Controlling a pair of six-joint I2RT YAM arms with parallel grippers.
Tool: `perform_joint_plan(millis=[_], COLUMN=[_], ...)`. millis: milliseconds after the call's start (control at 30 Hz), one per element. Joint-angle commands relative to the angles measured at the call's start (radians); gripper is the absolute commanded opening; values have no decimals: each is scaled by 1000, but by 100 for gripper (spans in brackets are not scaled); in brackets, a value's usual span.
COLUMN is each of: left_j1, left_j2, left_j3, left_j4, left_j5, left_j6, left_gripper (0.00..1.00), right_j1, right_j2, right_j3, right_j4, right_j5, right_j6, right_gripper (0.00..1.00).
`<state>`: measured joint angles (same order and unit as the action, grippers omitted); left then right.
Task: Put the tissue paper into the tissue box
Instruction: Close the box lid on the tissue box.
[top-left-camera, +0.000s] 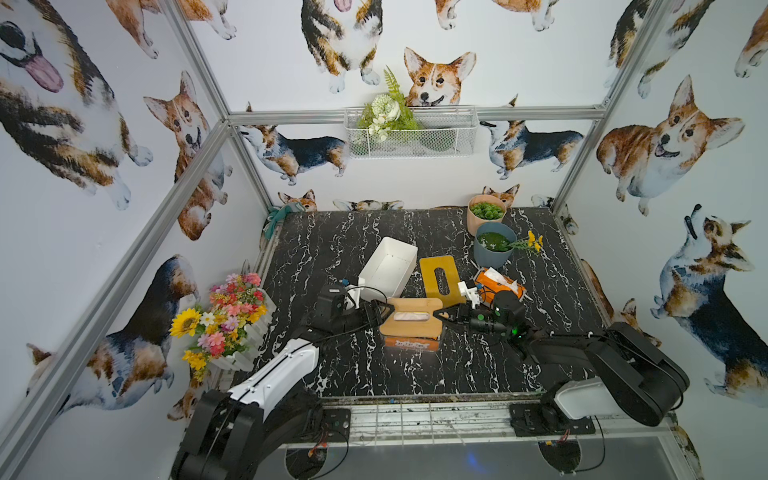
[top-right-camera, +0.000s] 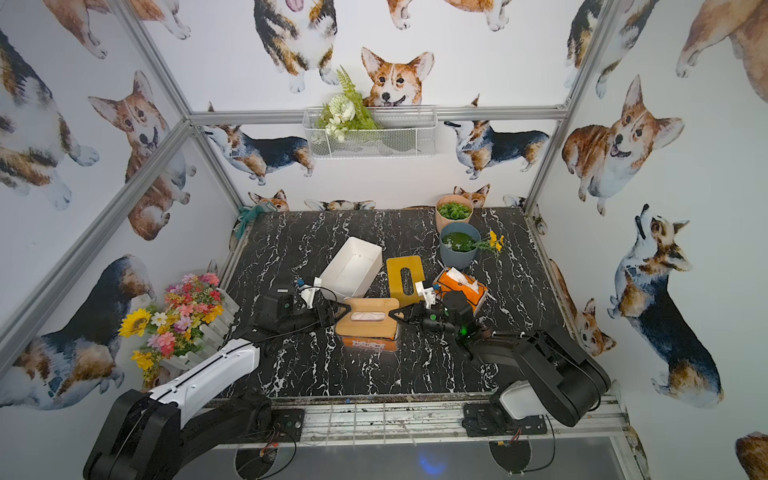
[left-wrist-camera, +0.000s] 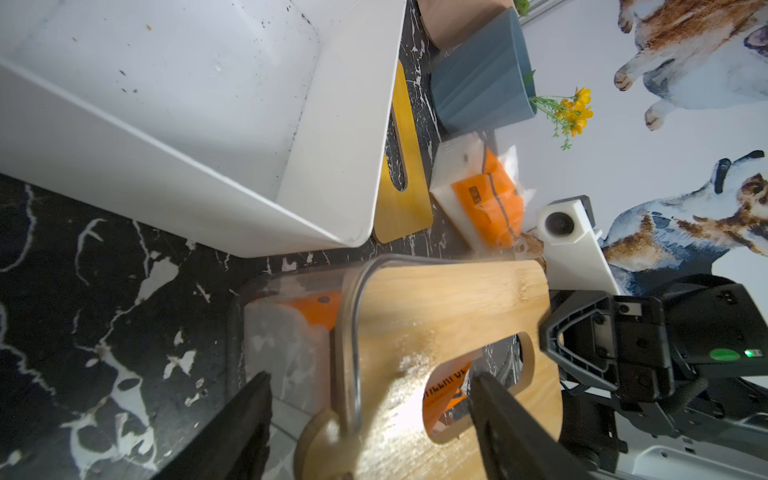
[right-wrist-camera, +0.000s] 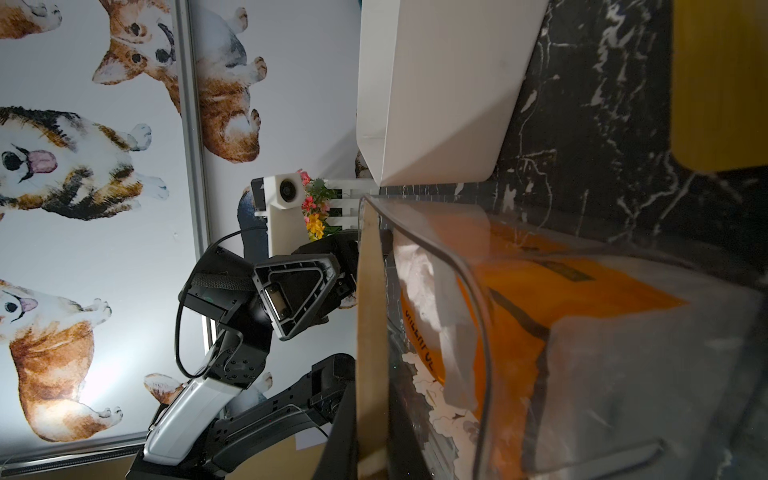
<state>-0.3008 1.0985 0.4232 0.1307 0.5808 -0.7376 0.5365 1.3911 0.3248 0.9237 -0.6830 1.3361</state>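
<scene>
Tissue box (top-left-camera: 409, 345), lid (top-left-camera: 397, 328) gripped by right tool (top-left-camera: 440, 314)

Orange tissue pack (top-left-camera: 409, 344) lies inside clear tissue box (left-wrist-camera: 286, 345), lid (top-left-camera: 399, 328) seemingly askew.

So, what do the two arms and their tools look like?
Both have black joints and one white link: left arm, right arm. The left tool and right tool have black triangular fingers, with a white camera block at each wrist. A thin black cable loops along the left arm; a green light glows on the right.
</scene>
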Motion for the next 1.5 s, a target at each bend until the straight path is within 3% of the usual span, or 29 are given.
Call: perform_joint_plan(millis=[0,533,900,1167,1467], left_j1=[2,1,2,2,2], left_j2=[13,12,23,12,8], left_j3=[-1,-35,-71,-81,-80], left_j4=[59,89,121,128,132], left_j5=[26,31,28,17,11], left_j6=[-7,-16,-10,-6,-5], left_gripper=[73,50,47,42,36], right_j1=[2,10,10,10,10], right_j2=[2,50,56,30,-3], right_j3=[-1,-12,3,59,120], right_j4=[33,89,48,-86,-242], right_j5=[0,-8,-13,-18,-15], right_j6=[8,20,-1,-67,-149], right_gripper=[0,0,21,36,42])
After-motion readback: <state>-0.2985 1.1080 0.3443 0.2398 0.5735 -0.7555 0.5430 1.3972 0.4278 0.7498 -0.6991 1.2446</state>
